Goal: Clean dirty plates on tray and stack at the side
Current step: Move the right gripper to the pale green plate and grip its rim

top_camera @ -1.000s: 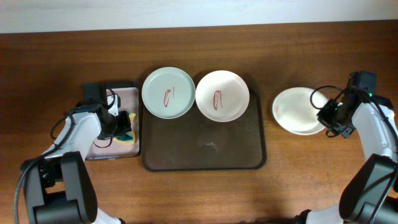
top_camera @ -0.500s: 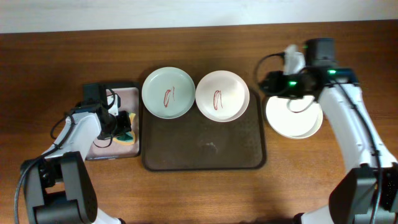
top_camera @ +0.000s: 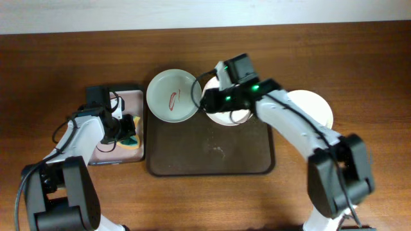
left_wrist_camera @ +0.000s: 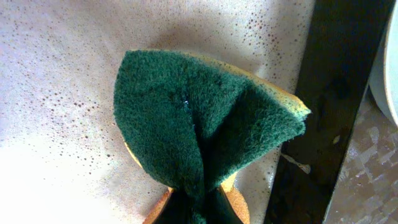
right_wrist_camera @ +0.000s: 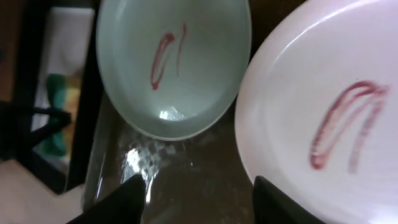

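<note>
Over the tray [top_camera: 212,157], my right fingers [right_wrist_camera: 127,199] are hovering spread wide apart with nothing between them, and the wrist view is showing the glossy dark floor of the tray in the gap. Just beyond the left fingertip, the pale green plate [right_wrist_camera: 171,65] is sitting at the tray's far left corner, a red smear at its centre. Beside it, off the right fingertip, the white plate [right_wrist_camera: 323,124] is lying close to the green one on the far side of the tray, carrying its own looping red smear. From overhead my right arm is stretching across the tray and hiding most of that white plate, so only its near edge is peeking out. Past the tray's right rim, a second white plate [top_camera: 316,106] is resting on the table [top_camera: 359,58], apart from the tray, partly under my arm, and no red is showing on the part I can see. Over on the left, my left fingers [left_wrist_camera: 186,211] are pinching the sponge [left_wrist_camera: 199,124] hard enough that its green scouring face is folding up into a ridge, with the yellow body showing along the edge. The sponge is hanging over the small pinkish tray [top_camera: 131,99], whose wet floor is showing dark reddish-brown specks, and that little tray is sitting just beside the big tray's left rim.
</note>
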